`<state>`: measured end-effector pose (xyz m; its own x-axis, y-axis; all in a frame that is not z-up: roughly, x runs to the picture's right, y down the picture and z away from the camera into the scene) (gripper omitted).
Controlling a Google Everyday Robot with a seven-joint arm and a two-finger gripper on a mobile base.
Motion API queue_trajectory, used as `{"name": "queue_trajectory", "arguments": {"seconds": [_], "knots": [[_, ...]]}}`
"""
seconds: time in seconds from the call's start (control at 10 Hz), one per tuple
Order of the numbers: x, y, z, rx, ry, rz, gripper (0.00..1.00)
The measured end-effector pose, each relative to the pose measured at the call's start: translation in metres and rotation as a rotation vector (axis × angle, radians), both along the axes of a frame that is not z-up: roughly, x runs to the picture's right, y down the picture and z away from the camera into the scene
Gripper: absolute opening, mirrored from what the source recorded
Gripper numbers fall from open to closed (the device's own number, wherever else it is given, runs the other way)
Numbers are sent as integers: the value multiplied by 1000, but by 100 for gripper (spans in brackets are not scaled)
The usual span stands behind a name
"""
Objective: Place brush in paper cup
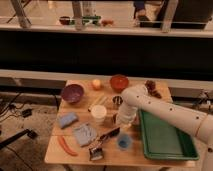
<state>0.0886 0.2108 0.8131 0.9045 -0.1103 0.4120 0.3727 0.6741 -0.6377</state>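
While the brush (103,143) is lying flat near the counter's (75,156) front edge, the gripper (120,123) is hanging just behind its handle, beside the paper cup (98,114), its grip impossible to tell; the white arm (165,113) is bending steeply downward.

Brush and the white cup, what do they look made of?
The brush has a dark handle, likely plastic, and a grey glinting head, maybe metal. The cup is matte off-white, probably paper. The hand is just beside the cup.
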Motion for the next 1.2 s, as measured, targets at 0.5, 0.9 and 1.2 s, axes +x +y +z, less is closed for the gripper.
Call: {"name": "queue_trajectory", "arguments": {"seconds": [0.5,0.9,1.2], "knots": [[1,4,2,-13,-7,10,48],[1,8,2,-21,-11,10,48],[2,13,4,-28,-15,4,48]]}}
